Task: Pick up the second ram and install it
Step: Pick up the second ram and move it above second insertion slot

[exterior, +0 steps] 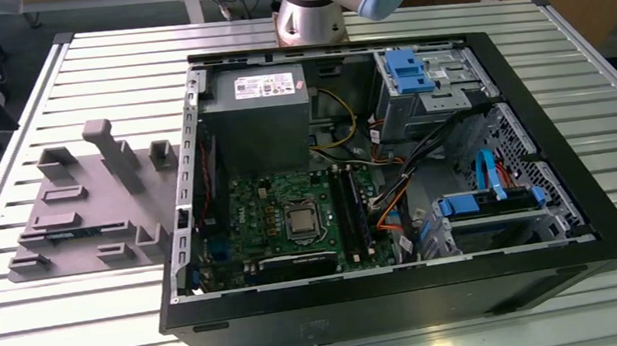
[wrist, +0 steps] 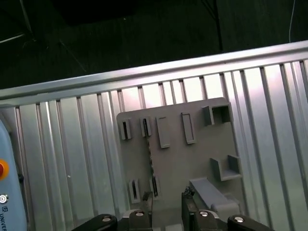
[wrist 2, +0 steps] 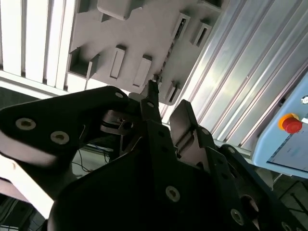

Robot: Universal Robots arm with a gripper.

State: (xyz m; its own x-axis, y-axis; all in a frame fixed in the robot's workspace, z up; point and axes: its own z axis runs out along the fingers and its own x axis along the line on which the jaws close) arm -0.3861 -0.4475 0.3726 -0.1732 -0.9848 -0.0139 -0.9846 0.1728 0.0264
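Gripper point(wrist: 167, 197) hangs spread above second ram point(wrist: 150, 163), edge-up, lengthwise along fixture point(wrist: 202, 159).

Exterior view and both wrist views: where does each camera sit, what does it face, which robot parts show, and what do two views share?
Exterior view: off the arm, high, looking down on computer case and fixture; the arm shows.
First wrist view: on the arm, facing fixture and second ram; open gripper shows.
Second wrist view: on the arm, facing the fixture past the gripper.
Shared: both wrist views show fixture, second ram, gripper.
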